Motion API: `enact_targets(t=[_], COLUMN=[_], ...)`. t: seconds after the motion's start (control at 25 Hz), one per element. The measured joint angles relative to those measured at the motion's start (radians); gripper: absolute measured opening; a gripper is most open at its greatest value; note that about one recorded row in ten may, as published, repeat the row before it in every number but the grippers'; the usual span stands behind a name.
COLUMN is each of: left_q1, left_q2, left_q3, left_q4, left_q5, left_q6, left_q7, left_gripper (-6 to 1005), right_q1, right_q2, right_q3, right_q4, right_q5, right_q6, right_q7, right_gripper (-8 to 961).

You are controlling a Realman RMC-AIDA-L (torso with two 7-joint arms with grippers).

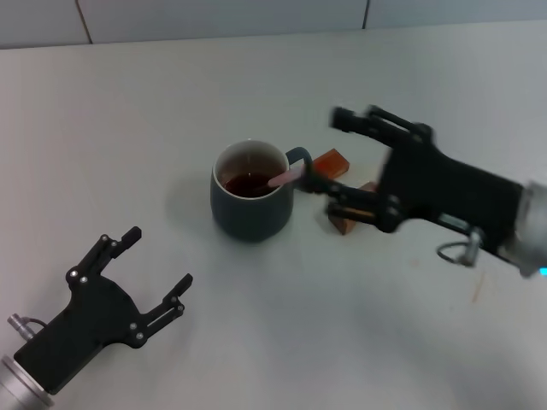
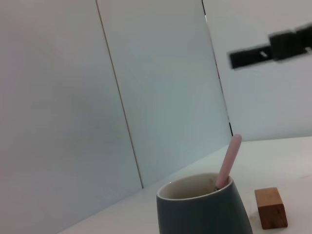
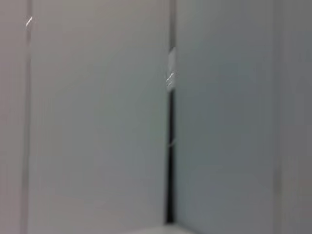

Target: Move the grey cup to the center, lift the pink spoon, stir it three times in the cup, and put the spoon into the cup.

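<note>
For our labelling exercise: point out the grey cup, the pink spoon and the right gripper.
grey cup [image 1: 249, 213], head view, outer wall.
pink spoon [image 1: 287, 177], head view, handle over the rim.
right gripper [image 1: 329, 158], head view, between its fingertips.

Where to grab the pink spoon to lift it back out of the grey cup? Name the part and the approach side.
Grip the pink spoon by its pale handle, the only part clear of the grey cup; its bowl sits down in the dark liquid. The handle leans over the rim towards the mug's loop handle, so coming from above on that side, nearest the right end effector, seems best.

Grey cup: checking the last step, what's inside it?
The grey cup holds dark reddish-brown liquid and the pink spoon, handle leaning on the rim. Its bowl is hidden, submerged.
</note>
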Motion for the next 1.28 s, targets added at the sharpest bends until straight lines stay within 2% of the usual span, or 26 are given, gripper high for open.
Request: enact_targets(t=[0.04,0.08,0.12,0.28,0.32,0.48,1.28], left_q1=[0.0,0.0,0.0,-0.004,-0.004,-0.009,-0.015], left_q2=[0.0,0.0,0.0,-0.001,-0.001,-0.001,-0.002], left_q3=[0.0,0.0,0.0,0.006,0.006,0.01,0.012], left_q4=[0.0,0.0,0.0,-0.007,-0.007,-0.009,-0.011], left_q5=[0.0,0.0,0.0,0.003,0.003,0.005,0.008], left_q6=[0.0,0.0,0.0,-0.001,-0.001,-0.002,-0.011], left_q7=[0.0,-0.001,-0.001,-0.003,-0.003,-0.003,-0.003], left_gripper=[855,855,855,855,855,855,855], right_q1=[0.0,0.026,0.026,0.123,0.123,0.182,0.193], right_q2=[0.0,0.0,0.0,-0.002,-0.002,-0.003,-0.001], right_q3=[0.0,0.006,0.006,0.008,0.008,-0.003,-0.005], right_q4=[0.0,0.206,0.206,0.566,0.566,0.711,0.738], right_q5=[0.0,0.129,0.129,0.248,0.248,0.239,0.205], right_q6=[0.0,-0.07,-0.07,-0.145,-0.145,-0.148,-0.131], right_q7=[0.0,-0.18,-0.18,-0.376,-0.376,-0.414,-0.418], right_gripper=[817,817,817,817,817,817,817])
